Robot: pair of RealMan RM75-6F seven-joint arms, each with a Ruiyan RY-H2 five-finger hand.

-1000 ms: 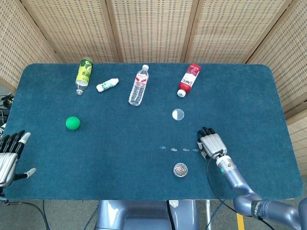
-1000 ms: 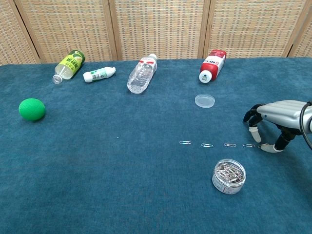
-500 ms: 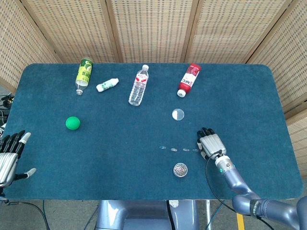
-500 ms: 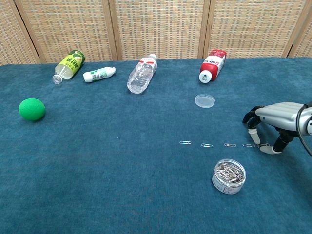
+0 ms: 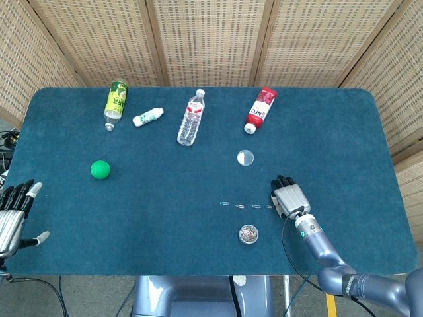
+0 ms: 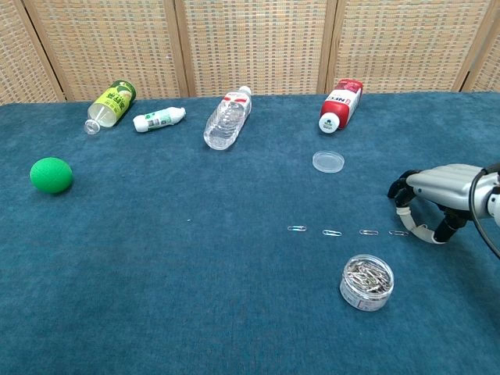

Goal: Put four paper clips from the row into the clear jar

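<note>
A row of small paper clips lies on the blue cloth: the leftmost clip (image 6: 297, 228), two middle ones (image 6: 332, 233) (image 6: 369, 232), and the rightmost clip (image 6: 399, 233). In front of the row stands the clear jar (image 6: 367, 282) (image 5: 248, 234), lidless, with several clips inside. My right hand (image 6: 433, 199) (image 5: 287, 197) arches over the right end of the row, fingers pointing down, thumb and index tips together beside the rightmost clip, which still lies flat. It pinches another clip. My left hand (image 5: 13, 211) hovers over the table's left edge, fingers spread and empty.
The jar's round lid (image 6: 328, 161) lies behind the row. Further back lie a red bottle (image 6: 341, 105), a clear water bottle (image 6: 227, 119), a small white bottle (image 6: 158, 119) and a green bottle (image 6: 110, 104). A green ball (image 6: 51, 174) sits at left.
My right hand has edged slightly left toward the rightmost clip, its thumb drawing in a little. The clips, the jar and my left hand have not moved.
</note>
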